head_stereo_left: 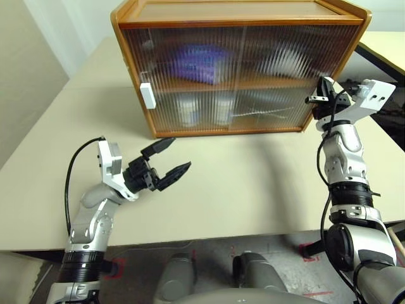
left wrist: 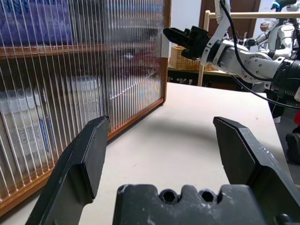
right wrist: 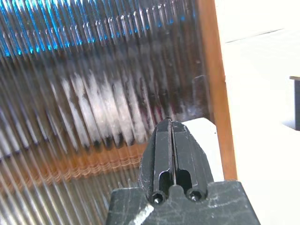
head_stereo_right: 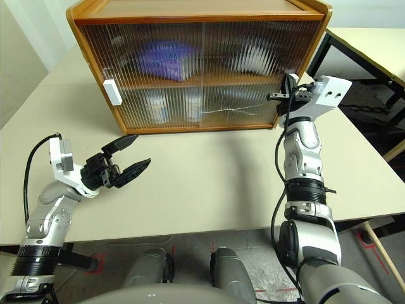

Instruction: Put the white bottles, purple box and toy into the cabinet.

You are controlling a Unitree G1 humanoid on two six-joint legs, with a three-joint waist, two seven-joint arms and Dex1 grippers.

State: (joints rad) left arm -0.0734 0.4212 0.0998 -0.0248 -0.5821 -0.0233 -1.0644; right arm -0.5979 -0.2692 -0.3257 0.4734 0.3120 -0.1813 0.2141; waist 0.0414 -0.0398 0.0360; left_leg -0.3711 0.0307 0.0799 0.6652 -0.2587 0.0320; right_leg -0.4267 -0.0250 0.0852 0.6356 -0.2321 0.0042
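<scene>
Cabinet [head_stereo_left: 240, 69] upright, long axis left-right

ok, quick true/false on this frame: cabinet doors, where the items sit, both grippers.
1. The cabinet doors are shut. True.
2. The purple box lies on the table. False: it sits on the upper shelf behind the ribbed door.
3. The white bottles stand on the lower shelf. True.
4. The left gripper is shut on a bottle. False: its jaws are open and empty.
5. The right gripper is shut, at the cabinet's right edge. True.
</scene>
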